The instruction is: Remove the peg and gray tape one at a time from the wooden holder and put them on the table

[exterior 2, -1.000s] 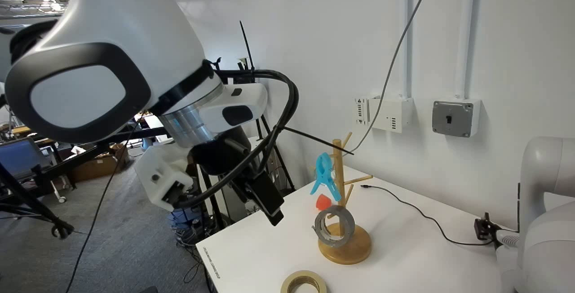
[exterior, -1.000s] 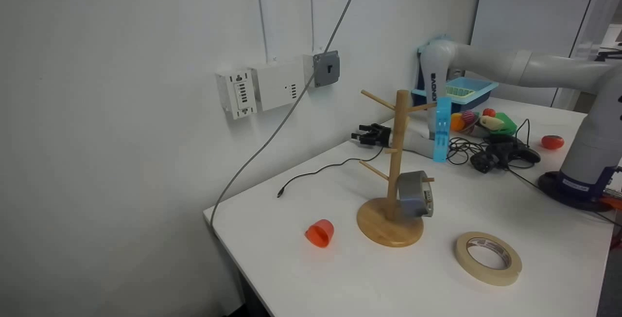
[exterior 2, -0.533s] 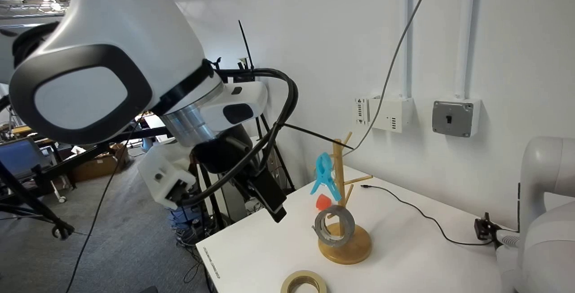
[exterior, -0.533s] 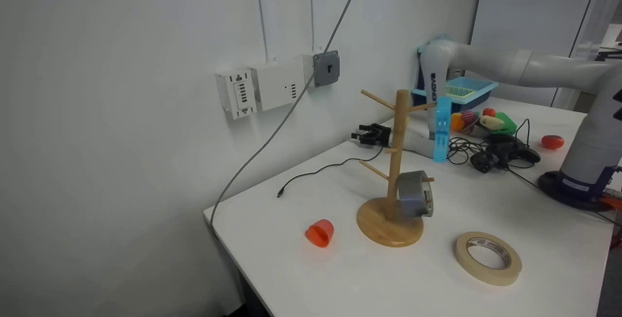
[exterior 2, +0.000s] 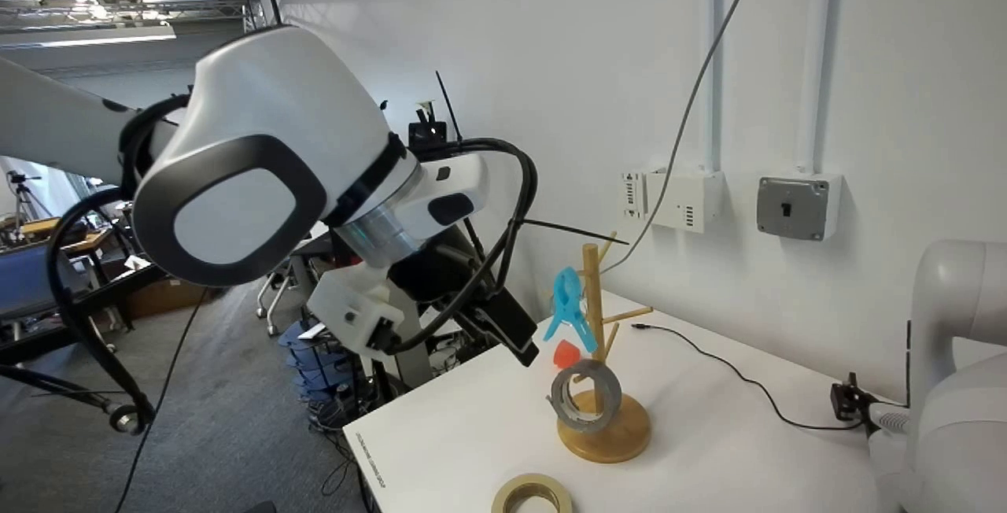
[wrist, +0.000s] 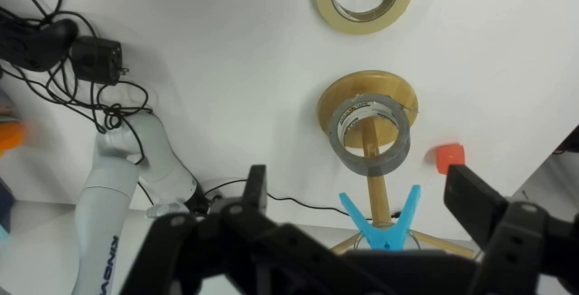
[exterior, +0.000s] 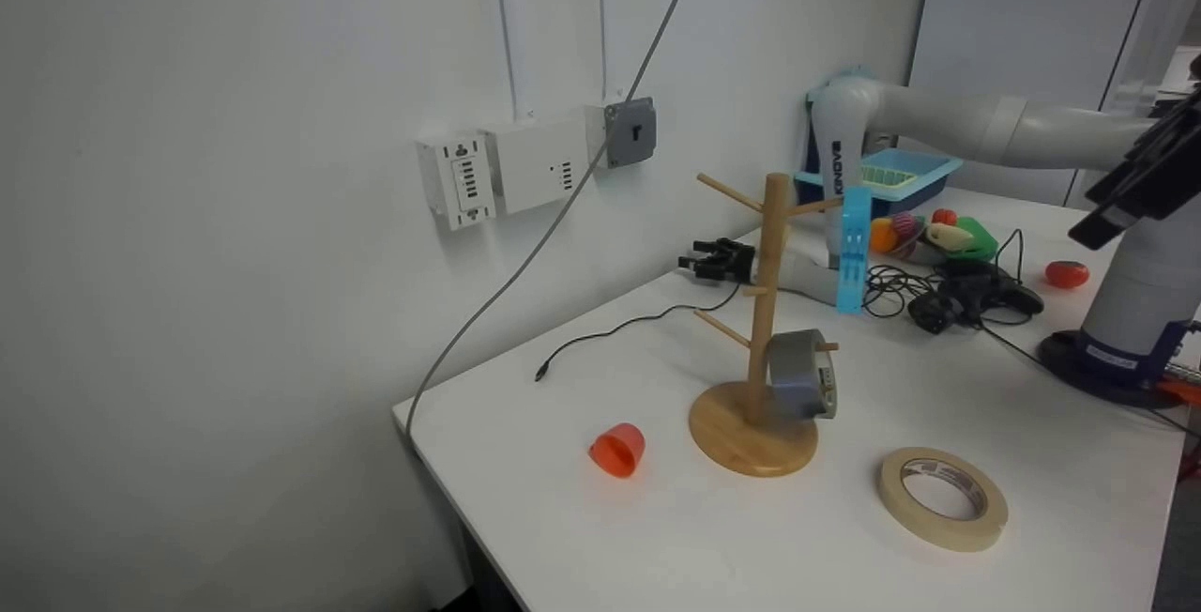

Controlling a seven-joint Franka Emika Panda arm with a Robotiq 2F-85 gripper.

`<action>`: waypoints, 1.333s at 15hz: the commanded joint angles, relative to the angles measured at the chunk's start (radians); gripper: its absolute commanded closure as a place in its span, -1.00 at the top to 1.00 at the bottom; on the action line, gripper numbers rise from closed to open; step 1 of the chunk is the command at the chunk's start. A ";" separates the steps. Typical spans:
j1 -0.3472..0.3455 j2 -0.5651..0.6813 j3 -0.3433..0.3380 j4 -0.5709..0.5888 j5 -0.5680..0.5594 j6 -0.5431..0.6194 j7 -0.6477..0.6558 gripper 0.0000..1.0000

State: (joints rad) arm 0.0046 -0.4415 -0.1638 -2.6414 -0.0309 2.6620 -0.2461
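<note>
The wooden holder (exterior: 771, 265) stands upright on the white table (exterior: 657, 537). The light-blue peg (exterior: 854, 251) hangs from an upper branch; in an exterior view its two legs point down (exterior 2: 566, 304). The gray tape (exterior: 796, 373) hangs on a lower branch around it. My gripper (exterior 2: 525, 352) is apart from the peg, beside the holder; part of a finger (exterior: 1098, 227) shows at the right edge of an exterior view. In the wrist view my gripper (wrist: 357, 182) is open and empty, with the peg (wrist: 384, 236) seen between the fingers, its top hidden by the gripper body.
A tan tape roll (exterior: 990, 518) lies on the table in front of the holder. An orange-red cup (exterior: 619, 451) lies at its side. A second robot arm (exterior: 995, 129), black cables (wrist: 106, 105) and a wall (exterior 2: 905, 64) are behind.
The arm has moved toward the holder and its gripper has come closer to the peg. A finger has come into an exterior view. Peg, tape and holder have not moved.
</note>
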 commanded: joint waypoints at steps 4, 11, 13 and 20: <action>0.070 0.148 -0.002 0.065 0.121 0.135 -0.006 1.00; 0.146 0.260 -0.016 0.161 0.221 0.190 -0.051 1.00; 0.154 0.290 -0.018 0.191 0.230 0.189 -0.063 1.00; 0.151 0.379 -0.013 0.273 0.238 0.208 -0.102 1.00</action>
State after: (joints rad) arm 0.1395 -0.1137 -0.1644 -2.4179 0.1608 2.8422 -0.2916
